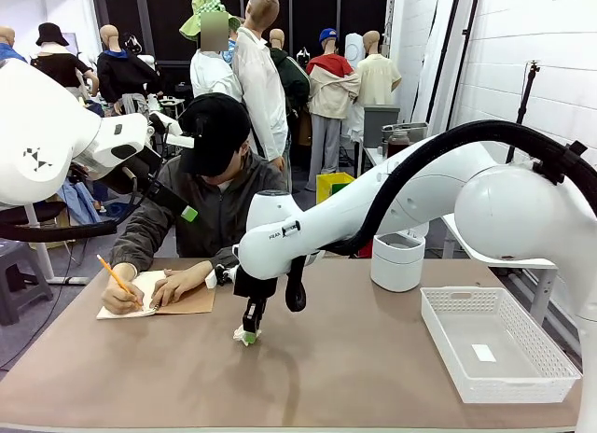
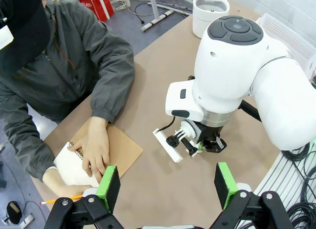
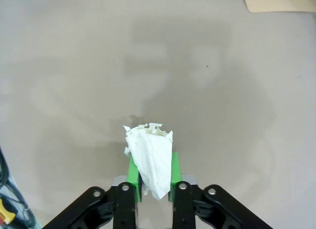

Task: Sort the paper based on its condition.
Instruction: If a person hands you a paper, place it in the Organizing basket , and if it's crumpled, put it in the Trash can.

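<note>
The right end effector [image 1: 247, 334] pinches a crumpled, torn sheet of paper [image 3: 149, 160] low over the middle of the bench [image 1: 354, 377]. The left end effector [image 2: 167, 183] hangs spread. Sorting looks barely begun: the white basket [image 1: 438, 321] by the right edge holds only one small sheet.

Notebook [image 1: 189, 302] on table's [image 1: 354, 370] left, basket [image 1: 444, 345] on right, paper [image 1: 246, 337] between them.

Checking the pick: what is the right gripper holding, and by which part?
A crumpled sheet of paper, pinched at its narrow end between the right gripper's green pads; its torn edge sticks out.
</note>
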Action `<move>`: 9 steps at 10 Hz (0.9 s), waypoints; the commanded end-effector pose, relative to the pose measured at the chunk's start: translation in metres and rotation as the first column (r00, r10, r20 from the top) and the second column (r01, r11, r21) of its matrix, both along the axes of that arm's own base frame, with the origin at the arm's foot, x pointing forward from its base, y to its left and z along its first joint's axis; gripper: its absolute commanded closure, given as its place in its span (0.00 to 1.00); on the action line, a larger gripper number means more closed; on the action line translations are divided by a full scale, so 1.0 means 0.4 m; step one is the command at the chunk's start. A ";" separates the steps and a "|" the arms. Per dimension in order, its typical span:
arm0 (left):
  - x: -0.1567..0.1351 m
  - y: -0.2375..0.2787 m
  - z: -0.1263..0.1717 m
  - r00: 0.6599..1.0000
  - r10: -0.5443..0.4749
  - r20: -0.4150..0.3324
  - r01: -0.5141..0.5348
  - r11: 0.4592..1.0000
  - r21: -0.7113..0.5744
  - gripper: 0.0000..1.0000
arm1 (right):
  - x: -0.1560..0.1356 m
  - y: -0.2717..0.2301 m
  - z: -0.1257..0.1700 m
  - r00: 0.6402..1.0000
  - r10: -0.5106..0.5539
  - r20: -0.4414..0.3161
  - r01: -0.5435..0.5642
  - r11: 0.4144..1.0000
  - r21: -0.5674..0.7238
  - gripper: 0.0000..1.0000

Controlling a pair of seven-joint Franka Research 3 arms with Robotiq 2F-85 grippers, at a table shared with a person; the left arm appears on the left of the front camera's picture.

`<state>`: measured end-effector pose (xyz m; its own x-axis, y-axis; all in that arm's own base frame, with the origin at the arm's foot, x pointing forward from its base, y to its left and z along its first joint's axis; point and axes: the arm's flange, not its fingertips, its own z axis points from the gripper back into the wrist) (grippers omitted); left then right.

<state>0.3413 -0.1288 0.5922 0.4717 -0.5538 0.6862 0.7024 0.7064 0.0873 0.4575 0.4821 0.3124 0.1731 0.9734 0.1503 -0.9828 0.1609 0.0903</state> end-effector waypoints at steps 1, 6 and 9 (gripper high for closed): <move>0.003 0.004 0.003 1.000 -0.001 -0.005 0.001 1.000 -0.004 0.00 | -0.021 -0.005 0.049 0.998 -0.047 0.031 0.048 0.998 -0.036 0.79; 0.003 0.004 0.003 1.000 -0.001 -0.005 0.001 1.000 -0.004 0.00 | -0.103 -0.296 0.377 0.926 -0.339 0.165 0.349 0.937 -0.029 0.79; 0.003 0.004 0.003 1.000 -0.001 -0.005 0.001 1.000 -0.004 0.00 | -0.097 -0.491 0.429 0.841 -0.494 0.220 0.518 0.853 -0.065 0.79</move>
<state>0.3414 -0.1284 0.5924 0.4720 -0.5531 0.6865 0.7018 0.7070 0.0872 0.4258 0.2944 0.4982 0.5737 0.8054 0.1490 -0.7967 0.5910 -0.1268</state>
